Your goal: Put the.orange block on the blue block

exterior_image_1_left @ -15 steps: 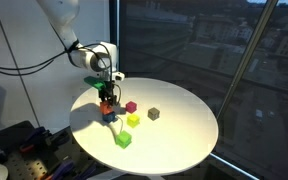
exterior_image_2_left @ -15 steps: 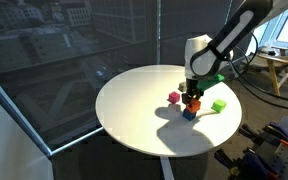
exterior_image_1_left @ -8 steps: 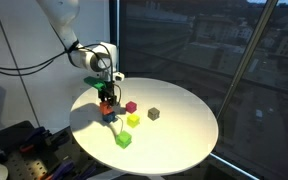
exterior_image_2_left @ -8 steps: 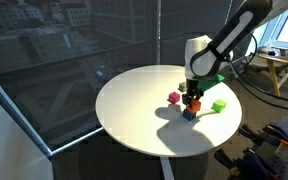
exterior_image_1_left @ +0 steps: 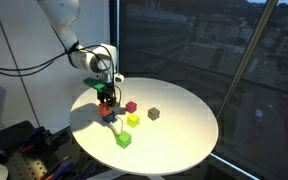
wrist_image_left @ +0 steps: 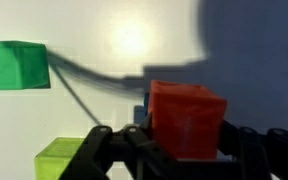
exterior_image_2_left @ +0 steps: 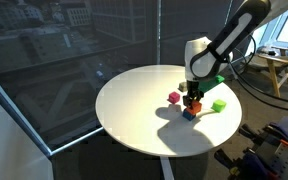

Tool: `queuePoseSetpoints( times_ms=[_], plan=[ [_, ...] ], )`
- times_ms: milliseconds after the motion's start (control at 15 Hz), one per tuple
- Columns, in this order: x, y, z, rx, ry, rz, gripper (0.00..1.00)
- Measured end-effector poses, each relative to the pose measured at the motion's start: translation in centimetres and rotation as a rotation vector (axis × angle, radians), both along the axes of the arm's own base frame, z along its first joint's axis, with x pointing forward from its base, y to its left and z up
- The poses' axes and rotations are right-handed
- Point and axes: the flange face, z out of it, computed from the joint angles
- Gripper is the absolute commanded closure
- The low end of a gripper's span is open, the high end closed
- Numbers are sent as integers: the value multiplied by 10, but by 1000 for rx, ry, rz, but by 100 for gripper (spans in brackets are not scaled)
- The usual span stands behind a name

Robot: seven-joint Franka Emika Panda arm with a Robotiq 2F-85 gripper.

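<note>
The orange block (wrist_image_left: 187,120) fills the middle of the wrist view, held between my gripper's (wrist_image_left: 184,152) two fingers. In both exterior views the orange block (exterior_image_1_left: 106,106) (exterior_image_2_left: 191,103) sits directly over the blue block (exterior_image_1_left: 111,116) (exterior_image_2_left: 188,113) on the round white table, seemingly resting on it. Only a sliver of the blue block (wrist_image_left: 142,108) shows behind the orange one in the wrist view. The gripper (exterior_image_1_left: 106,98) (exterior_image_2_left: 192,96) points straight down and is shut on the orange block.
A magenta cube (exterior_image_1_left: 131,106) (exterior_image_2_left: 174,97) stands close beside the stack. A yellow-green cube (exterior_image_1_left: 133,120) (wrist_image_left: 59,160), a light green cube (exterior_image_1_left: 123,139) (exterior_image_2_left: 219,105) and a dark grey cube (exterior_image_1_left: 154,114) lie around it. The table edge (exterior_image_1_left: 199,150) is near.
</note>
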Motion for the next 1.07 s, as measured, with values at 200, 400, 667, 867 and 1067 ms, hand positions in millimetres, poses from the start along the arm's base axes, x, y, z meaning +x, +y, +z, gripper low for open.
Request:
queuePoseSetpoints(
  times_ms=[200,400,667,867,1067],
  plan=[
    [1,-2,0,0,-1,-5,77],
    [1,-5,1,0,-2,-9,77],
    [2,-7,1,0,-3,-15,77],
    [3,-9,2,0,-5,-17,77],
    [4,-9,2,0,-7,-18,77]
  ],
)
